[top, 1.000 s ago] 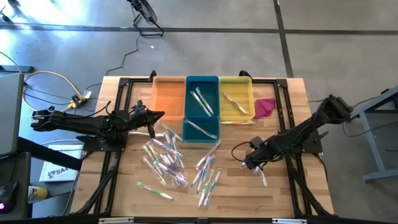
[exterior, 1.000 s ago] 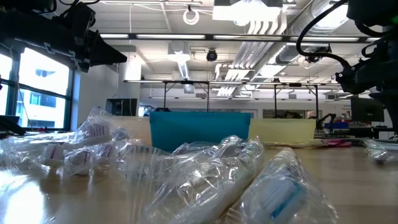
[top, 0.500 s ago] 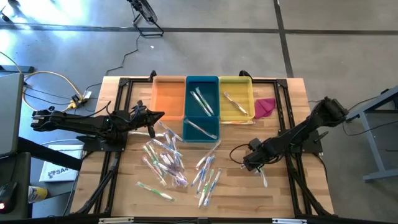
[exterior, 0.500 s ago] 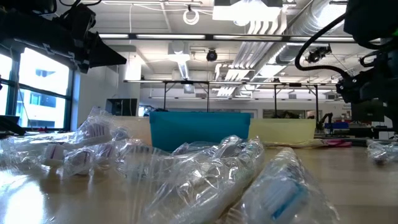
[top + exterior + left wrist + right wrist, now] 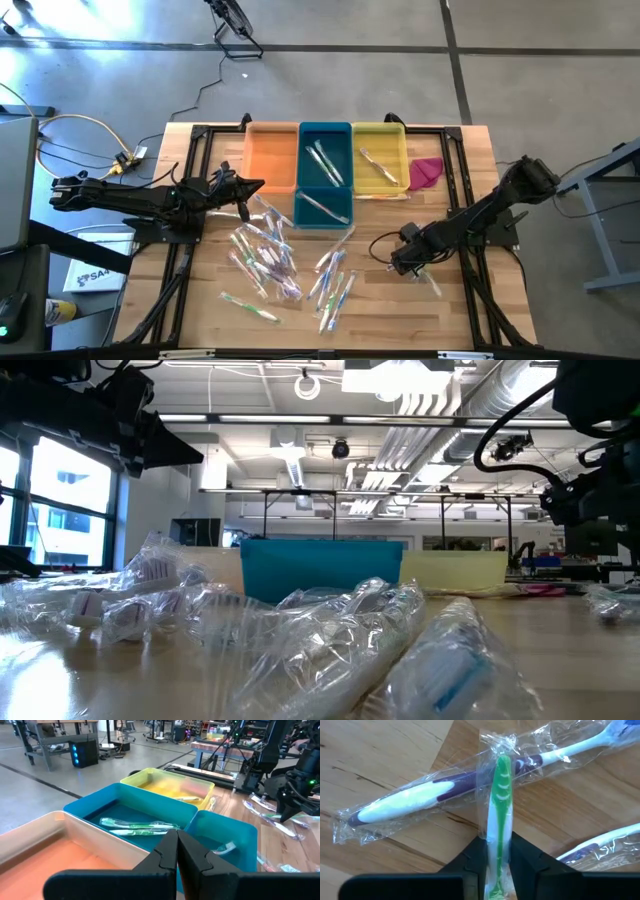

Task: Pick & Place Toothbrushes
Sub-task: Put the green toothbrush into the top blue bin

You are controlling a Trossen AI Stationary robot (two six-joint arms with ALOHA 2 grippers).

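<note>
Toothbrushes in clear crinkled wrappers (image 5: 330,650) fill the nearest stretch of the wooden slatted tabletop (image 5: 200,310) in the low view, heaped close to the lens. From above, the loose pile (image 5: 285,265) spreads over the front middle of the table, handles white, green, blue and pink, lying at all angles, some overlapping.

Right gripper (image 5: 408,262) sits low over the table, right of the pile. Its wrist view shows the two dark fingers (image 5: 472,862) pinched together on a green-and-white wrapped toothbrush (image 5: 498,810), held by its lower handle. This brush lies across a purple-and-white wrapped toothbrush (image 5: 420,797) on the wood; another wrapped brush (image 5: 600,845) lies just beside it.

Farther back, a small square teal bin (image 5: 322,207) holds one brush and touches the front of the long teal bin (image 5: 324,150), which holds a few green-handled brushes (image 5: 140,826). Orange plastic bin (image 5: 270,157) stands on its left, yellow plastic bin (image 5: 380,157) on its right, with one brush inside. A crumpled pink cloth (image 5: 426,171) lies just right of the yellow bin.

Left gripper (image 5: 250,186) hangs at the left, near the orange bin's front corner, fingers (image 5: 165,855) closed together on nothing.
</note>
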